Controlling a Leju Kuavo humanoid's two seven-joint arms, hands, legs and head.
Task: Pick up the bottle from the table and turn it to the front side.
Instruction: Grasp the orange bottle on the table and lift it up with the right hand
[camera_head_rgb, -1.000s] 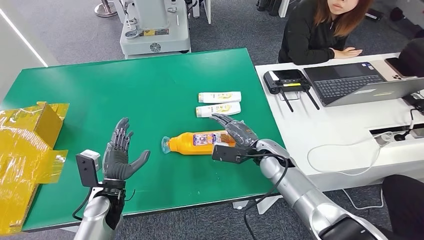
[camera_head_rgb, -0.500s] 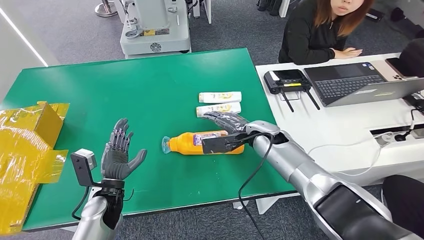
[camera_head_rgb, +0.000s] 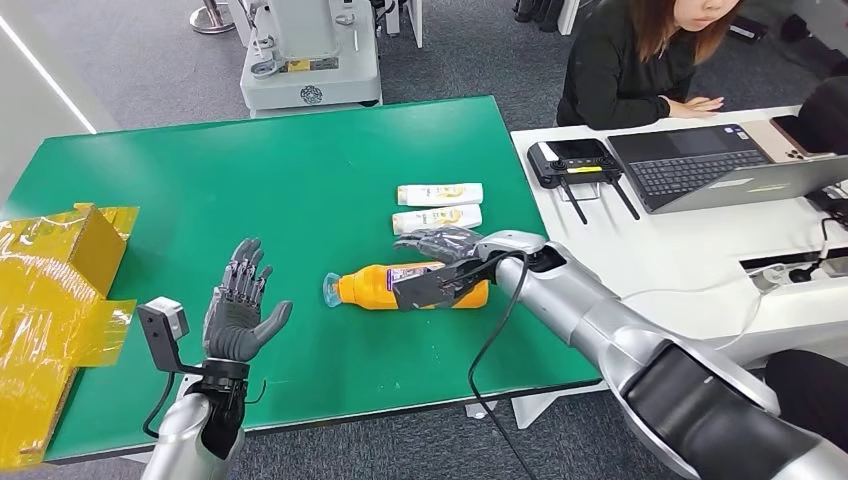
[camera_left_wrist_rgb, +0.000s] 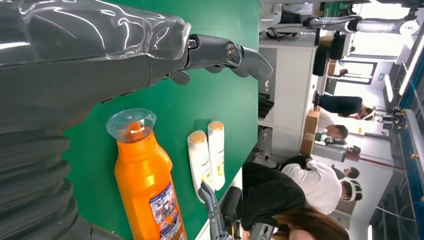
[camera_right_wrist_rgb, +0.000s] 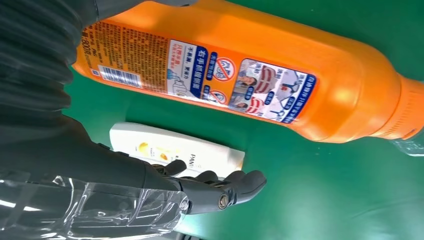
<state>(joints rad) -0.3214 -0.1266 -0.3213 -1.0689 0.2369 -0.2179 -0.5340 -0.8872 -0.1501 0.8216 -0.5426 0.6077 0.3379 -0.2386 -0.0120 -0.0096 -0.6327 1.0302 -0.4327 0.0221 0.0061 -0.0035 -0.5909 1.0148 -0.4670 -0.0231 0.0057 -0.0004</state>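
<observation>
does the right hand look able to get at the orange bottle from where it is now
Probably yes. The right hand is open and right at the orange bottle, which lies on its side on the green table, with nothing between them. The two white bottles lie just beyond the fingers and might get nudged.

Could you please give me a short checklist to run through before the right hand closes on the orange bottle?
1. Orange bottle lying flat on the green table: ok.
2. Right hand over the bottle's base end: ok.
3. Fingers apart, nothing held: ok.
4. Fingers clear of the nearer white tube: cannot tell.
5. Left hand open, away from the bottle: ok.
6. Front label facing up: not ok, barcode side shows.
</observation>
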